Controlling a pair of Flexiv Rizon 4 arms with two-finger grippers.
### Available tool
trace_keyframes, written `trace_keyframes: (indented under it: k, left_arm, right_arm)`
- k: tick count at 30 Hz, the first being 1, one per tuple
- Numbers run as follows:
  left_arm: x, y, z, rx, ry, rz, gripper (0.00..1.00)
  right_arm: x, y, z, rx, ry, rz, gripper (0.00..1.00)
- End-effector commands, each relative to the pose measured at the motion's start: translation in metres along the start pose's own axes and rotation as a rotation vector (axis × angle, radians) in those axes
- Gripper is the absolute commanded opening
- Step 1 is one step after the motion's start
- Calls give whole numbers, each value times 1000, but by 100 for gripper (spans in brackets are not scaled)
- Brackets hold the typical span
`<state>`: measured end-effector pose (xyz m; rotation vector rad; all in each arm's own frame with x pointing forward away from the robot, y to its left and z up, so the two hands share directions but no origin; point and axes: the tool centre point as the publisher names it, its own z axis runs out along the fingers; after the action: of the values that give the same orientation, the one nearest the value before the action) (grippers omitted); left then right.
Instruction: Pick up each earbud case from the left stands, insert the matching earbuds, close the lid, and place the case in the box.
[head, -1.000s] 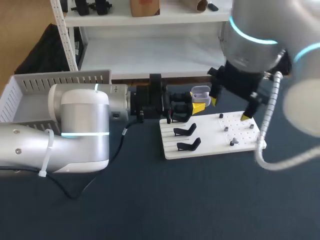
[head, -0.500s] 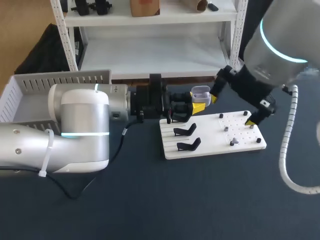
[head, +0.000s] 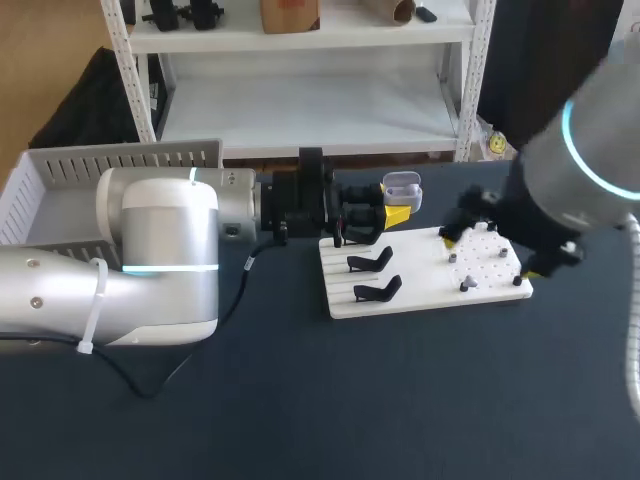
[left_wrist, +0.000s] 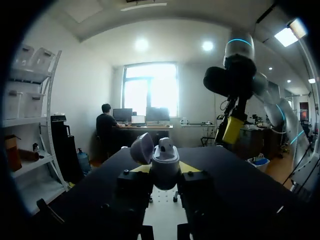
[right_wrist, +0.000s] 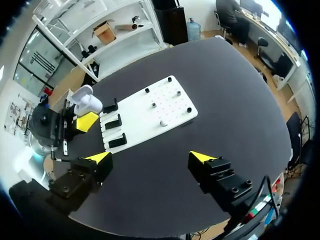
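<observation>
dark table (head: 300, 400), white board (head: 420, 282), black stands (head: 371, 262)

Earbud case (left_wrist: 165, 162): smooth grey plastic, slight sheen.
Board (head: 425, 290): matt white plastic.
Stands (head: 371, 262) on board: matt black plastic.
Table (head: 300, 400) under board: dark, matt.
Left arm (head: 160, 250) shell: smooth satin silver.

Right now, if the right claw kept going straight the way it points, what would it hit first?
Most likely the bare black table, just short of the white peg board. The right claw is open and empty, with nothing in between, though depth is unclear.
</observation>
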<state>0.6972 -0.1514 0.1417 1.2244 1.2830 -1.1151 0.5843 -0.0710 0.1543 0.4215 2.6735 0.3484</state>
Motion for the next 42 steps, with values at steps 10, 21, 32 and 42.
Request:
trace_keyframes:
  k: [10,21,32,42]
  left_arm:
    - [0,0,1,-2,-1,0,0]
    - [0,0,1,-2,-1,0,0]
    - [0,0,1,-2,-1,0,0]
    - [0,0,1,-2,-1,0,0]
  right_arm:
    - [13,-23,71,-94,48,-37,35]
    - [3,-13,115,-61,78,-69,35]
    - [-11,-16,130,-26,73,-56,34]
    - [-20,-24,126,-11,63,-36,33]
